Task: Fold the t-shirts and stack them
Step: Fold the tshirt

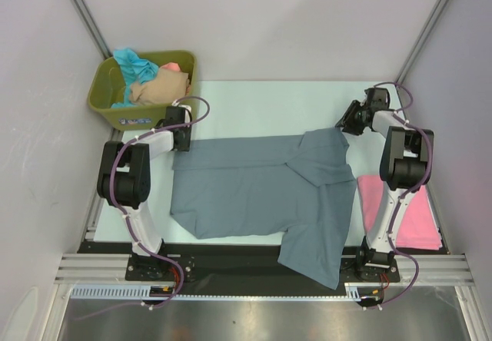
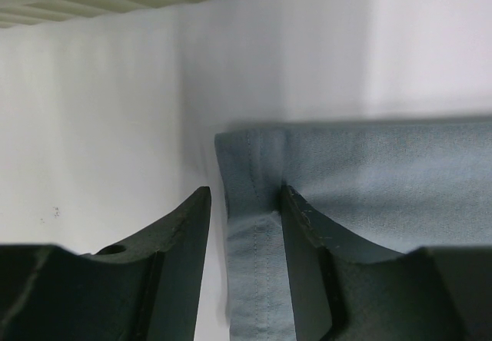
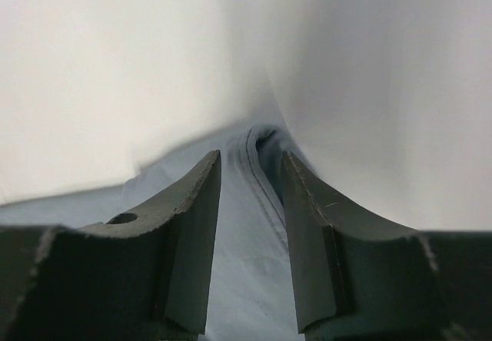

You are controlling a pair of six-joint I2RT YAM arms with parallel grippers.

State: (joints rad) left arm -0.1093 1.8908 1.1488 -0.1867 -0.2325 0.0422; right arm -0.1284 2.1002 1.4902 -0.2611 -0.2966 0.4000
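A: Top external view first: which step is judged to be in hand?
B: The folding of the slate grey-blue t-shirt (image 1: 254, 191) is judged to be in hand. It is spread across the table (image 1: 254, 99), with its right part laid over toward the middle. Its far left corner is seen just under the left gripper (image 1: 182, 137), and its far right corner just under the right gripper (image 1: 346, 124).
A: How are the jaws found to stand?
B: In both wrist views they are seen spread. Between the left fingers (image 2: 304, 264) a stitched hem is framed, with bare table showing beside one pad. Between the right fingers (image 3: 192, 241) a raised ridge of hem is framed. Nothing is seen pinched.
A: What is called for next?
B: Probably each pair of jaws must be lowered and closed on its hem, so that the far edge can be lifted and carried back toward the bases. An even pull would be needed, or the cloth may be skewed.
A: And the others?
B: A pink t-shirt (image 1: 400, 210) is seen behind the right gripper, beneath its arm. Teal, beige and salmon ones are heaped in the olive tub (image 1: 104, 103) beyond the left gripper.
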